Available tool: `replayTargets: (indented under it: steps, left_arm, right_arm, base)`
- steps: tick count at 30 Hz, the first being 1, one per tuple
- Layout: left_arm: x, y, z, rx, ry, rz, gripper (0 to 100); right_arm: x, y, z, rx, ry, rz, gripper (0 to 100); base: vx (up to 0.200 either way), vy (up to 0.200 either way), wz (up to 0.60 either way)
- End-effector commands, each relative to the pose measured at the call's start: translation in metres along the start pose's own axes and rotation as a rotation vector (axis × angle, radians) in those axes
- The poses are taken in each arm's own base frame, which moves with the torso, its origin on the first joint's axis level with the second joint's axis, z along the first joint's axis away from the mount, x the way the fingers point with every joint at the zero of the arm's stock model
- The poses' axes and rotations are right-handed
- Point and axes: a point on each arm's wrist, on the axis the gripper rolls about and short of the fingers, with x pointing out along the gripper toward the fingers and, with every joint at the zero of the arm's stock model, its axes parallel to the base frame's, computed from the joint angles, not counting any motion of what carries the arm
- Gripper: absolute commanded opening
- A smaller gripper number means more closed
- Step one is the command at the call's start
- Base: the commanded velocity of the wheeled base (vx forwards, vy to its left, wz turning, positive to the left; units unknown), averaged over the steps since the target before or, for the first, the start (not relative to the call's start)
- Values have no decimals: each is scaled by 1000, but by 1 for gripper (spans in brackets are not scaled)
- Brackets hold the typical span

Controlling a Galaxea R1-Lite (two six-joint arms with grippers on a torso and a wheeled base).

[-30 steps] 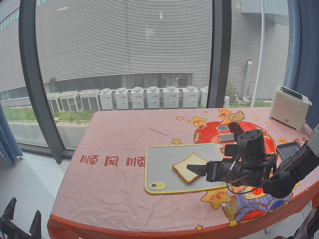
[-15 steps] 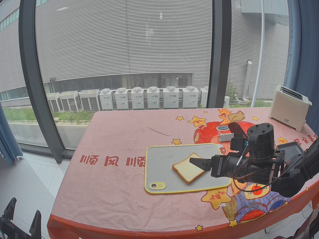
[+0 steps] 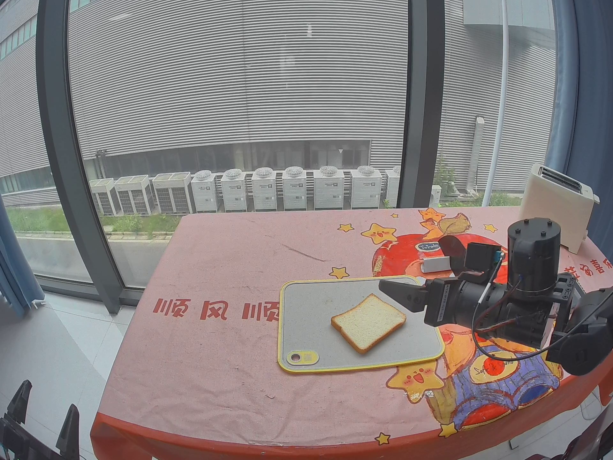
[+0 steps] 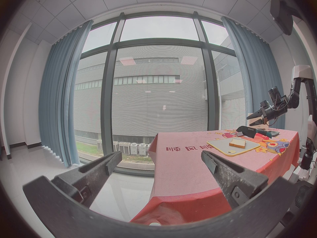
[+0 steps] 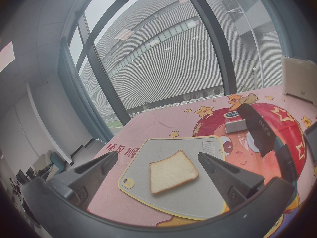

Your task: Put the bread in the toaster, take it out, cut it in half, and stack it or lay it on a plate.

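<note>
Finding bread (image 3: 368,321) lying flat mid cutting board (image 3: 306,314), around the middle of the tabletop (image 3: 223,257) front to back, well apart from toaster (image 3: 557,199) standing at the far right corner. Hovering just right of the bread: right end effector (image 3: 393,287), spread, gripping nothing. Hanging beyond the tabletop: left end effector (image 4: 160,154), spread, empty.
</note>
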Motion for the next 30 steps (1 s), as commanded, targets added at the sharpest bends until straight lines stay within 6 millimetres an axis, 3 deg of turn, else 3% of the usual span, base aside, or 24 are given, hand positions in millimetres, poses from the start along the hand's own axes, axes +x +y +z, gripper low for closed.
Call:
replayTargets:
  steps: [1, 5, 30]
  left_arm:
    - [0, 0, -5, -2, 4, 0, 100]
    - [0, 0, -5, 0, 3, 2, 100]
    - [0, 0, -5, 0, 3, 2, 100]
  right_arm:
    - [-11, 1, 5, -29, -39, -11, 100]
    - [-13, 1, 5, -59, -51, -33, 100]
    - [-21, 2, 5, -142, -96, -127, 100]
  base:
    - [0, 0, 0]
    - [0, 0, 0]
    - [0, -200, 0]
